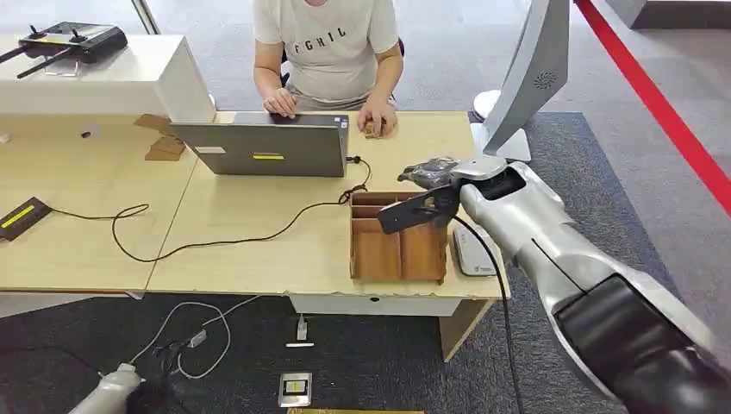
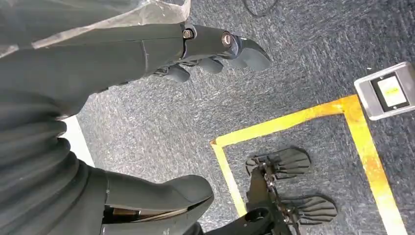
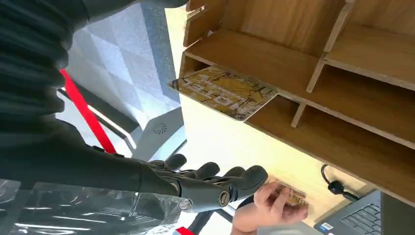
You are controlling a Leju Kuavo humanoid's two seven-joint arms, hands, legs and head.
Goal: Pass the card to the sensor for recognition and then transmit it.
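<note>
A gold patterned card (image 3: 222, 92) lies flat across a corner of the wooden divided tray (image 1: 398, 252), partly overhanging a compartment. My right hand (image 1: 428, 175) hovers over the tray's far right corner. Its dark fingers (image 3: 215, 182) are stretched out beside the card without touching it, and they hold nothing. A white flat sensor box (image 1: 473, 252) sits on the table just right of the tray. Beyond the tray, a person's hand (image 3: 266, 208) rests on another card (image 3: 292, 197). My left hand (image 2: 210, 49) hangs low over the carpet, fingers apart and empty.
A grey laptop (image 1: 263, 147) stands open in front of the seated person (image 1: 328, 47), its black cable (image 1: 233, 240) trailing across the table. A silver stand (image 1: 526, 78) rises at the table's right end. On the floor lie a small grey device (image 2: 389, 90) and yellow tape (image 2: 293, 120).
</note>
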